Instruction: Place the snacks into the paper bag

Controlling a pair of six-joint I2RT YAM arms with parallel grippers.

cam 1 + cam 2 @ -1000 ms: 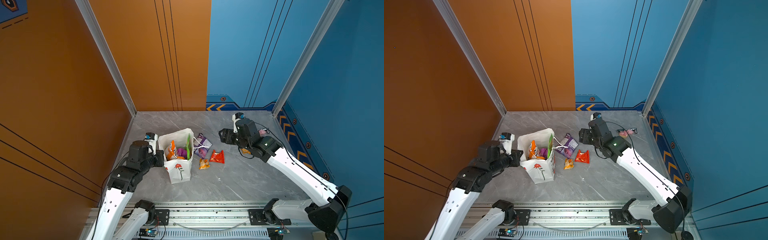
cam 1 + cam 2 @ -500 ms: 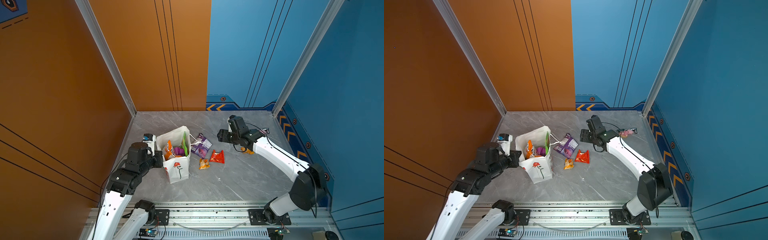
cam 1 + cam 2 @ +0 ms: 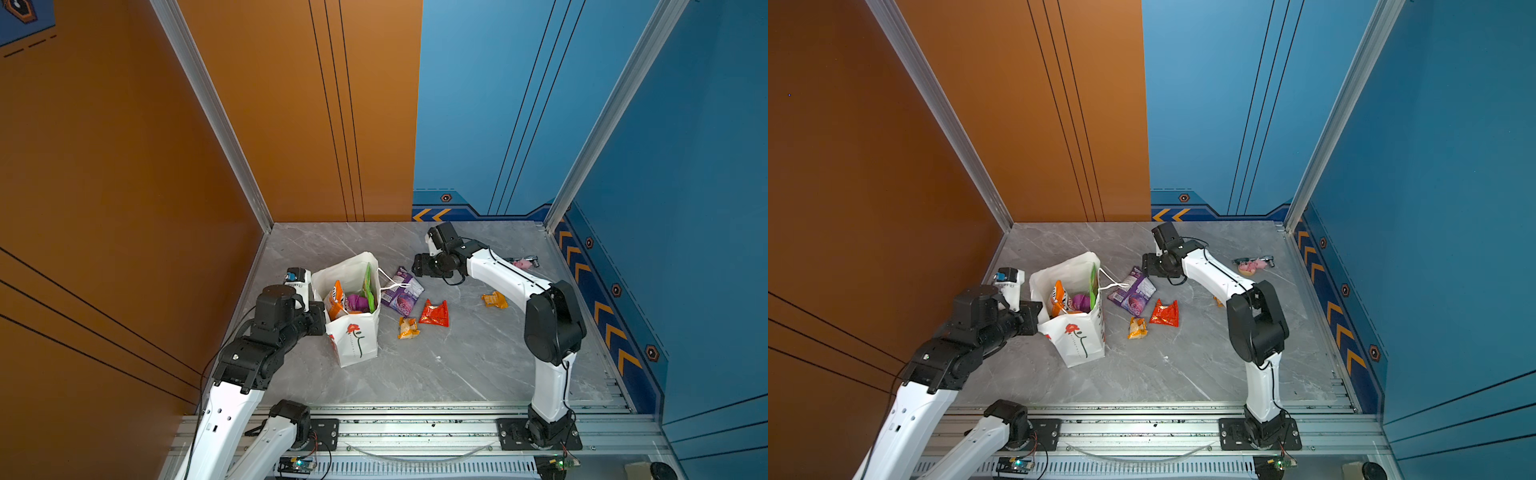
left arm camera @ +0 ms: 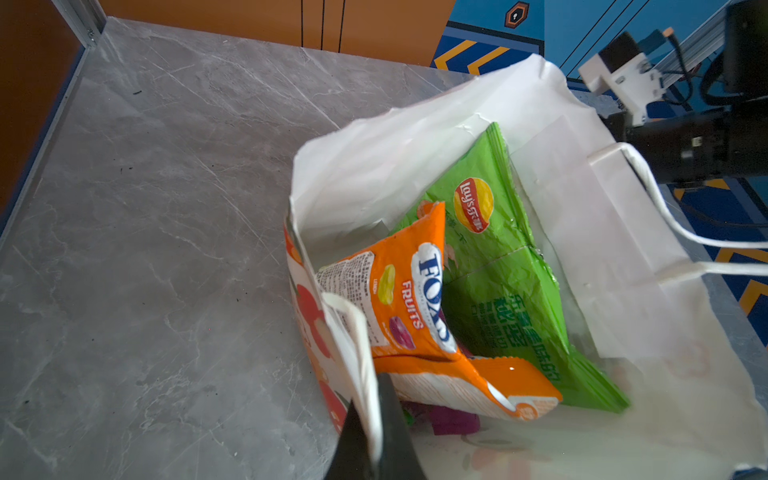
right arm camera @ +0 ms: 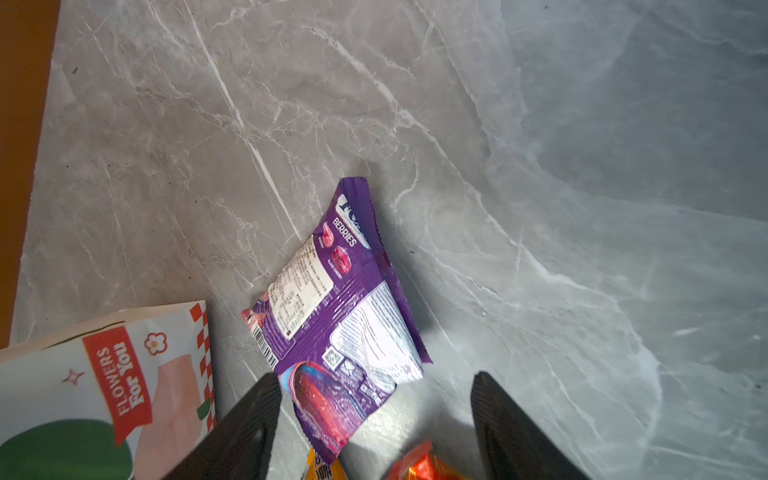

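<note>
Right wrist view: we count 1 purple packet [image 5: 332, 316] just ahead of the right gripper [image 5: 374, 376], jaws spread wide, arm stretched forward. In a top view, 1 red packet [image 3: 434, 312] and 2 orange packets [image 3: 408, 327] [image 3: 494, 299] lie nearby. The left gripper [image 4: 370, 399] pinches the paper bag [image 4: 415, 158] rim; 3 snacks [image 4: 415, 311] inside.

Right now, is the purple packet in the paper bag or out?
Out. The purple packet lies flat on the table beside the paper bag.
</note>
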